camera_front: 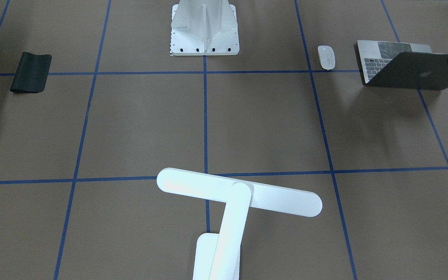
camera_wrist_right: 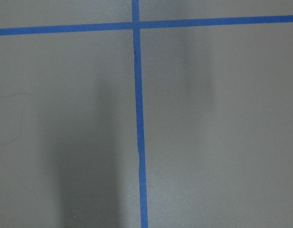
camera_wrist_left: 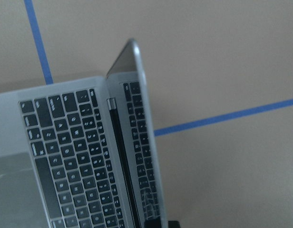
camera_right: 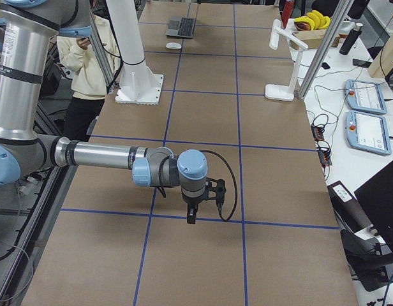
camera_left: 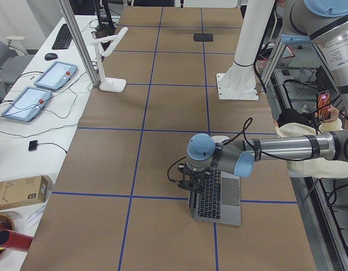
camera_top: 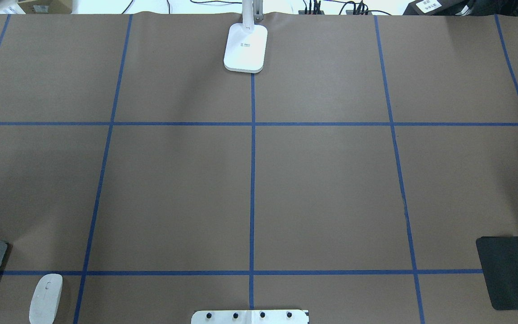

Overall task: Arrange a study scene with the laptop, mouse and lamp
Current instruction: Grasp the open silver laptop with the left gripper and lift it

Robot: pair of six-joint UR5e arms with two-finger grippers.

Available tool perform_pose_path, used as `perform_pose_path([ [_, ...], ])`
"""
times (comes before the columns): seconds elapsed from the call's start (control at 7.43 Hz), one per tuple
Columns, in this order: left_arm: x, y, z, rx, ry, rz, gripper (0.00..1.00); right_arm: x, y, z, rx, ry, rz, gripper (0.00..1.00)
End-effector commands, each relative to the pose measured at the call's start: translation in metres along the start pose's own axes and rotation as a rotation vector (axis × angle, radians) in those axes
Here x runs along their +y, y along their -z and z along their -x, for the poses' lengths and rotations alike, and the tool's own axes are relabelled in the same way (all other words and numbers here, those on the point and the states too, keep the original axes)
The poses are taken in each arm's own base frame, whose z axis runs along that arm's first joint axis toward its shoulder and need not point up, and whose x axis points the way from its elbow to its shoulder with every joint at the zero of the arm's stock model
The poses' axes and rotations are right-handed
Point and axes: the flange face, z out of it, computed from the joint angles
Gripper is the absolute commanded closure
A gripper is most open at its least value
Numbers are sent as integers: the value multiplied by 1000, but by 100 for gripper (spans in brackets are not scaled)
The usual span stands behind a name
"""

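The left arm reaches out low over the tabletop (camera_front: 138,124), forearm nearly level and wrist bent down. The left hand (camera_left: 192,185) points down at the far-left corner of the laptop (camera_front: 410,72). In its wrist view the fingers (camera_wrist_left: 153,222) pinch the top edge of the half-raised lid. The laptop sits at the robot's left end of the tabletop, keyboard showing, with the mouse (camera_front: 326,57) just beside it toward the middle.

The right arm also stretches out level, with the right hand (camera_right: 192,215) hanging straight down over bare paper near a crossing of blue tape lines (camera_wrist_right: 138,118); its fingers are spread.

The lamp (camera_front: 239,192) stands at the far edge, on the centre line. A black mat (camera_front: 31,72) lies at the robot's right end.
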Motion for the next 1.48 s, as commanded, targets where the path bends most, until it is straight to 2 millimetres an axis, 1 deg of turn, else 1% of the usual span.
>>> perform_pose_path([
  [0.0,21,-4,-23,-30,-27,65,100,1,3,-1,-4,-4,-7,0],
  [0.13,32,-13,-28,-64,-51,129,100,2,3,-2,-5,-8,-6,0],
  [0.27,44,-7,-42,-69,-63,136,100,6,1,-5,-4,-11,0,0],
  [0.4,59,3,-63,-87,-85,136,100,11,-1,-7,-16,-20,8,0],
  [0.54,78,20,-92,-104,-84,135,100,19,-3,-10,-24,-31,15,0],
  [0.67,90,39,-125,-90,-65,130,100,28,-1,-10,-25,-33,15,0],
  [0.81,99,49,-147,-79,-68,129,100,34,0,-11,-25,-38,17,0],
  [0.94,109,63,-168,-66,-59,125,100,40,-2,-14,-26,-46,24,0],
  [1.21,160,101,-235,-59,-53,123,100,50,-5,-18,-43,-62,34,0],
  [1.35,182,116,-261,-55,-58,124,100,51,-4,-20,-51,-69,34,0],
])
